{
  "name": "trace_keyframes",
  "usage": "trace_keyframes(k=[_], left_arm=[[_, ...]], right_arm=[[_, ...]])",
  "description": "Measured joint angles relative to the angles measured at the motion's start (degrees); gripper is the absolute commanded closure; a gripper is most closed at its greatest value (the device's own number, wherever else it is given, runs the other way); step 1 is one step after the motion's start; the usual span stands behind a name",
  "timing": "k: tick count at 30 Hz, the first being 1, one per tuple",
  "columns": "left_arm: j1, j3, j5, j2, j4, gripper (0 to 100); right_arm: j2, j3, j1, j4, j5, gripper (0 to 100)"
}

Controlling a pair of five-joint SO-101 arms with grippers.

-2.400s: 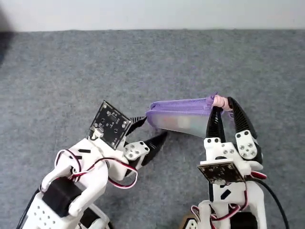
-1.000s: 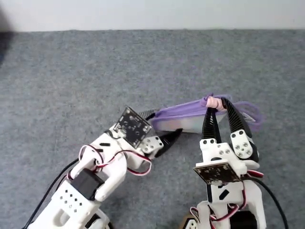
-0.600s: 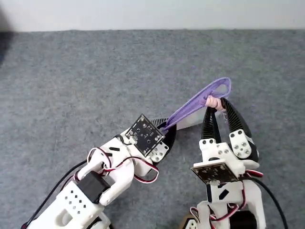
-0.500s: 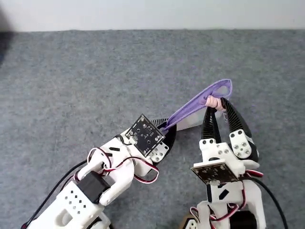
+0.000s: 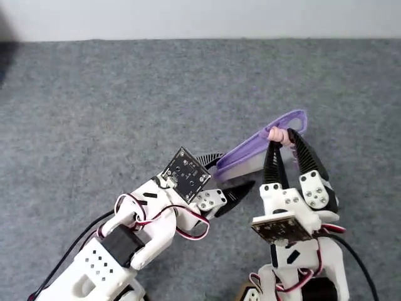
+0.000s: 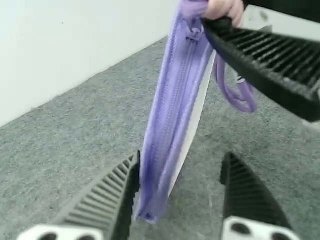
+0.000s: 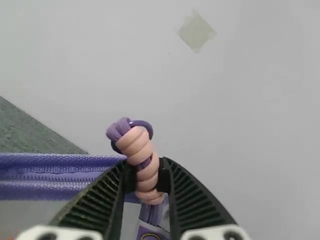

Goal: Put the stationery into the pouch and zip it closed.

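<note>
A purple zip pouch [image 5: 250, 150] hangs tilted above the grey mat, its zipper [image 6: 172, 115] facing the left wrist camera. My right gripper [image 5: 280, 139] is shut on the pink coiled zipper pull [image 7: 140, 161] at the pouch's high end, next to a purple loop [image 5: 293, 119]. Around the pouch's low end stands my left gripper [image 5: 230, 174], open, one finger on either side. In the left wrist view the pouch [image 6: 170, 150] hangs closer to one finger [image 6: 115, 200] than to the other. The pouch's contents are hidden.
Grey felt mat [image 5: 94, 94] covers the table, with a white wall [image 5: 200, 19] along its far edge. Both arm bases crowd the near edge. Open mat lies to the left and beyond the pouch.
The pouch was already held up above the mat and has tilted more steeply. My left gripper, shut on the low end half a second ago, has opened; the right kept its hold.
</note>
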Motion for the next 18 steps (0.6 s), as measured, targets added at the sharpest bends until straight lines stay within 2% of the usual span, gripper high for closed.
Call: trace_keyframes(k=[6, 12, 18], left_arm=[[0.09, 0.00, 0.09, 0.00, -0.09, 75], [0.35, 0.00, 0.26, 0.00, -0.09, 99], [0.00, -0.62, 0.44, 0.00, -0.09, 99]], right_arm=[[-0.09, 0.00, -2.81, 0.00, 0.00, 99.1], [-0.09, 0.00, -2.37, 0.00, 0.18, 99.1], [-0.62, 0.70, 2.46, 0.00, 0.18, 99.1]])
